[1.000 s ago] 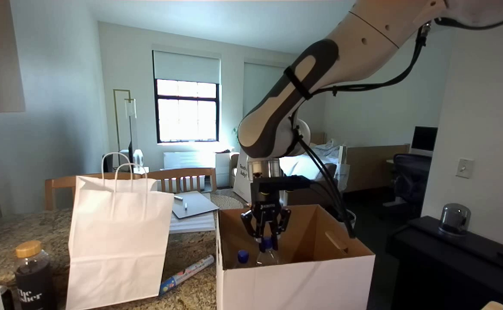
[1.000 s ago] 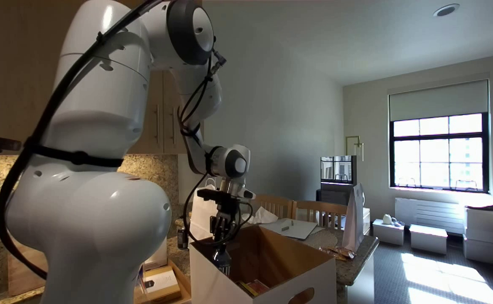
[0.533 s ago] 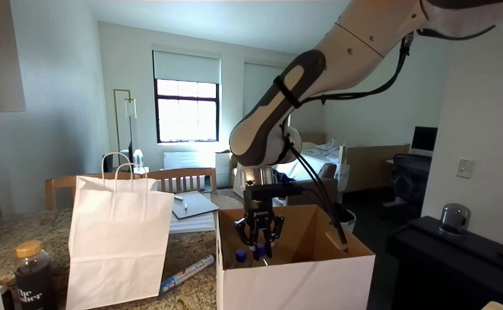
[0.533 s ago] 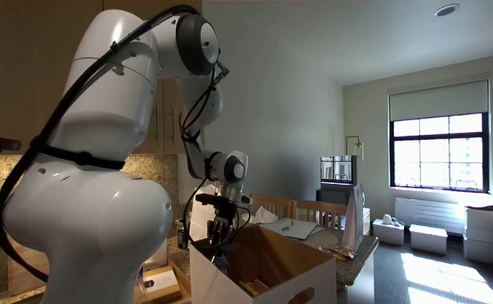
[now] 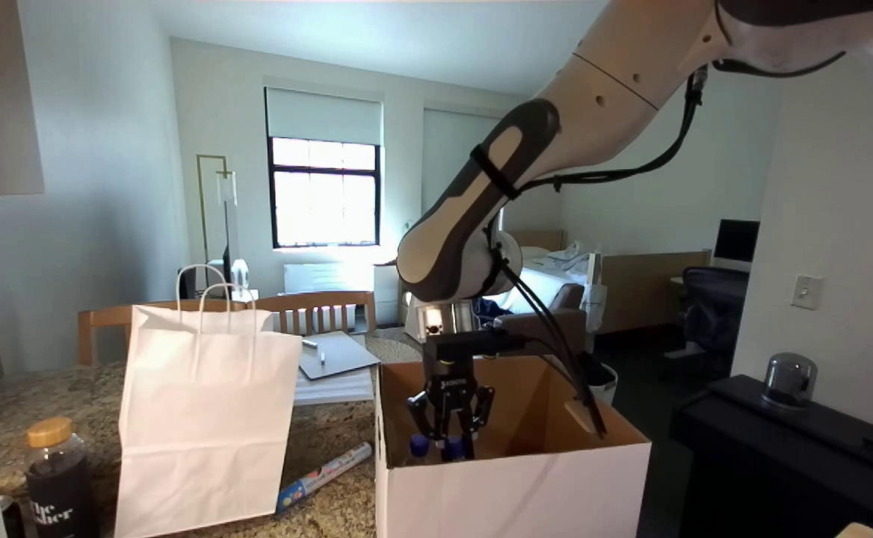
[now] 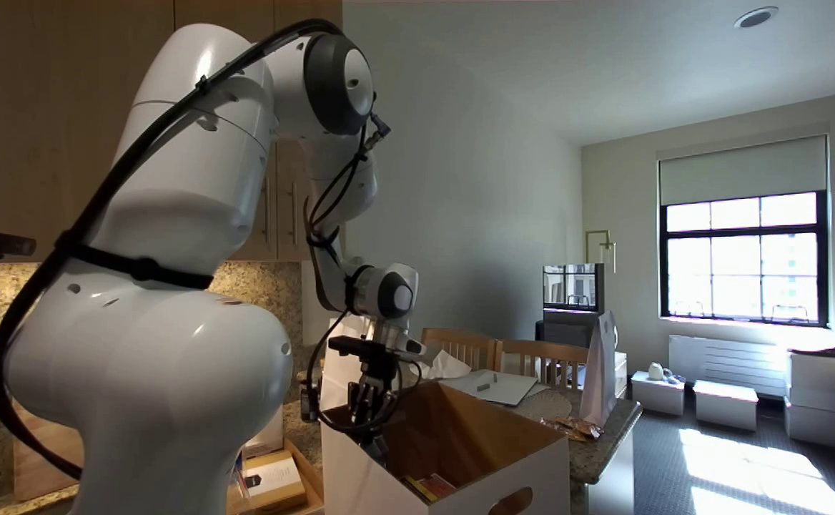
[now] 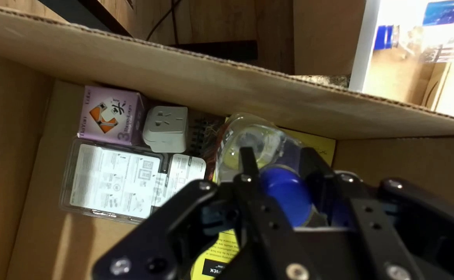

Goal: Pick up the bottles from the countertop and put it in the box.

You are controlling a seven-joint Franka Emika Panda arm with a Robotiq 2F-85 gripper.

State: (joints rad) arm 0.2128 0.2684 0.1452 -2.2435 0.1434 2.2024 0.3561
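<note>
Wrist view: what is the condition of the tool [image 7: 279, 163]?

"The tool is clamped on the capped end of a bottle [image 7: 285, 190]. The bottle is inside the box [image 5: 515, 493]."

"What differs from one second earlier?"

"In an exterior view, the tool sits lower. The bottle's clear body, previously visible above the front wall, is hidden behind it; only the blue cap [image 5: 454, 448] shows. A second bottle [image 5: 419, 446], also blue-capped, keeps its position just beside the tool."
</note>
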